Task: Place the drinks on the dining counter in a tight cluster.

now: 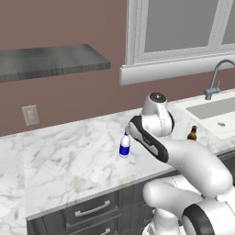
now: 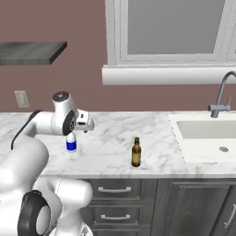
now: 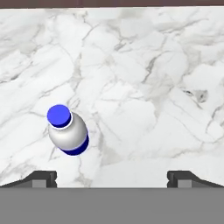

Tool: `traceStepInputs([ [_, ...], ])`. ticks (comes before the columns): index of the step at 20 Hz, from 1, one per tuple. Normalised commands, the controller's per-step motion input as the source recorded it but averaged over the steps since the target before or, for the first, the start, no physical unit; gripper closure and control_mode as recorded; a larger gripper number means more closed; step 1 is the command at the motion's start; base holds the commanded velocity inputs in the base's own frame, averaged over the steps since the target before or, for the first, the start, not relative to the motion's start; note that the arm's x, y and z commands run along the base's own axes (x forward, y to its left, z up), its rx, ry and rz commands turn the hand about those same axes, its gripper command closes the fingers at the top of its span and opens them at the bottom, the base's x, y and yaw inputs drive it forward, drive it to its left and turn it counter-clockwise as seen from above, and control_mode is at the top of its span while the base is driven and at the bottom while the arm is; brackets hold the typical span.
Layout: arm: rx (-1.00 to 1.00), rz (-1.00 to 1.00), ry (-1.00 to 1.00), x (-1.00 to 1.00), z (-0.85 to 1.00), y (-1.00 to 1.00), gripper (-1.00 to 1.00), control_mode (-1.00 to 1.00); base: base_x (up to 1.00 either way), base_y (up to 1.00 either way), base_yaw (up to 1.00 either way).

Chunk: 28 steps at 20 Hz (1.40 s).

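Observation:
Two drinks stand upright on a marble wall counter (image 1: pixel 69 160) over dark drawers. The small water bottle (image 1: pixel 124 145) (image 2: pixel 71 143) (image 3: pixel 68 131) has a blue cap and a blue label. A slim brown beer bottle (image 1: pixel 192 133) (image 2: pixel 136 152) stands apart from it, nearer the sink. My gripper (image 3: pixel 112 179) hangs above the counter, open and holding nothing. In the hand view the water bottle lies just beyond the left fingertip (image 3: pixel 43 178), off the gap's centre. The dining counter is out of view.
A white sink (image 2: pixel 207 133) with a grey faucet (image 2: pixel 221 99) is set into the counter at the right. A dark shelf (image 1: pixel 46 59) hangs on the wall at upper left, with an outlet (image 1: pixel 30 114) below it. The window sill (image 2: pixel 166 73) juts out above.

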Motion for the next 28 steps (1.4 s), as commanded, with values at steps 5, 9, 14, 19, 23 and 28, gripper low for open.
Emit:
traceStepInputs([
  [5, 0.03, 0.35, -0.15, 0.0, -0.05, -0.05, -1.0, -1.0, 0.0, 0.0, 0.0],
  [9, 0.06, 0.49, -0.07, 0.0, -0.09, -0.06, -1.0, -1.0, 0.0, 0.0, 0.0],
  [14, 0.04, 0.53, -0.05, 0.06, -0.1, -0.03, -1.0, -1.0, 0.0, 0.0, 0.0],
  [19, 0.0, 0.35, -0.14, 0.07, -0.17, 0.05, -1.0, -1.0, 0.0, 0.0, 0.0],
  [23, 0.0, 0.19, -0.19, 0.17, -0.13, 0.23, -1.0, -1.0, 0.0, 0.0, 0.0],
  [28, 0.0, 0.18, -0.08, 0.11, -0.07, 0.13, -1.0, -1.0, 0.0, 0.0, 0.0],
])
